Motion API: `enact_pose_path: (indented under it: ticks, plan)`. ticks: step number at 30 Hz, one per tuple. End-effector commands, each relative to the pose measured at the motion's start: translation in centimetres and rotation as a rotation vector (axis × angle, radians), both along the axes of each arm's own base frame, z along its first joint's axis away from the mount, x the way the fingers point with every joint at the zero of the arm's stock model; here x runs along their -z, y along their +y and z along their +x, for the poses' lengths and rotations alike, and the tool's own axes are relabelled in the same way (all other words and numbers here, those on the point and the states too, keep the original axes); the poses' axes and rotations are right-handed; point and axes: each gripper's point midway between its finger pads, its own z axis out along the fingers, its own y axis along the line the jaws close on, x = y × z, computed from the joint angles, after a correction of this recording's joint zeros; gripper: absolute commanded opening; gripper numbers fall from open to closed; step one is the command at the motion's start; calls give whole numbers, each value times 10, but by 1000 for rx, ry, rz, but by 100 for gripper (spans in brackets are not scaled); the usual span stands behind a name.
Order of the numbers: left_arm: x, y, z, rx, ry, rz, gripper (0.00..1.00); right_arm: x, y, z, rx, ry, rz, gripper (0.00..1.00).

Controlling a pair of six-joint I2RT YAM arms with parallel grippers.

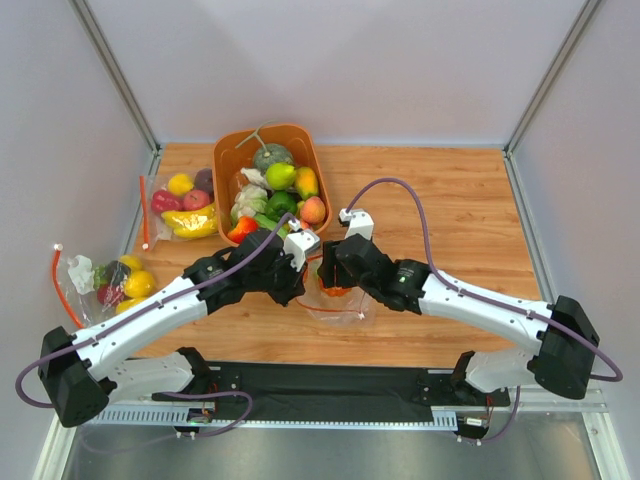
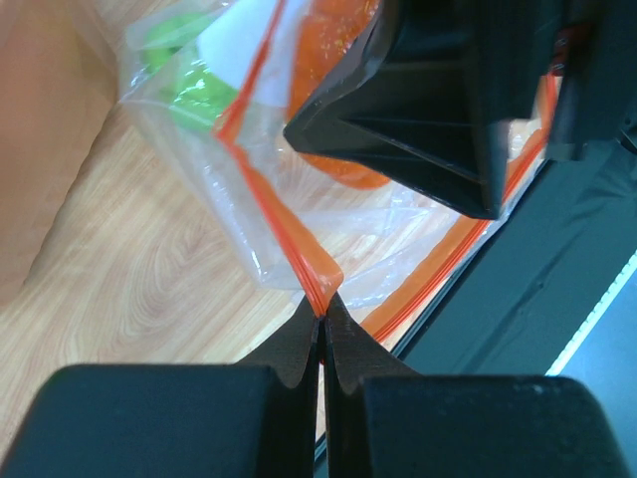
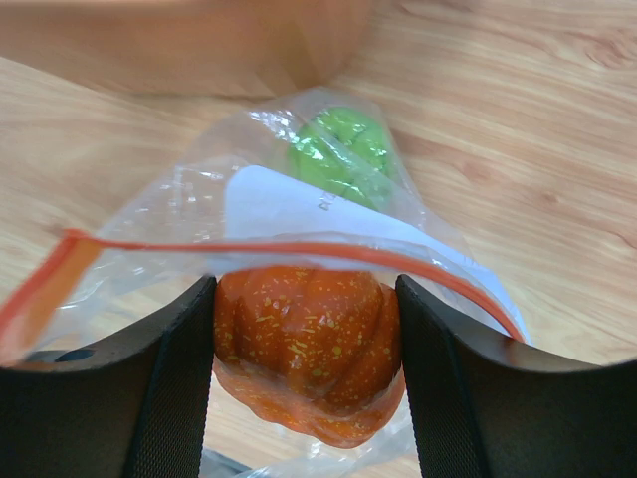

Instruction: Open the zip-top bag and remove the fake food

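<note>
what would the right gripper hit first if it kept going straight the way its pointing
The orange fake fruit, already between the fingers of the right gripper inside the zip-top bag; behind it the green fruit, though depth is unclear.

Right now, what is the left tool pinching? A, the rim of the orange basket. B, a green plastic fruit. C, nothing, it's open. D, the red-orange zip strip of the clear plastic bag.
D: in the left wrist view the left tool has its fingers pressed together on the red-orange zip strip at the mouth of the clear plastic bag.
</note>
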Motion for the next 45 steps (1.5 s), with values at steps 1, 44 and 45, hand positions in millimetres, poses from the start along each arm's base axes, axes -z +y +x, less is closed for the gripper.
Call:
enact_pose_path:
  ticks: [1,44,45]
  plan:
    - [-7,-2,5,5,-29,-3,0,-41,27,1,-40,-24,200,15]
    - [-12,1,7,-10,-46,-6,0,-146,-16,146,-115,-243,203,13]
    - [-14,1,6,-6,-48,-10,0,-147,-11,154,-124,-246,206,13]
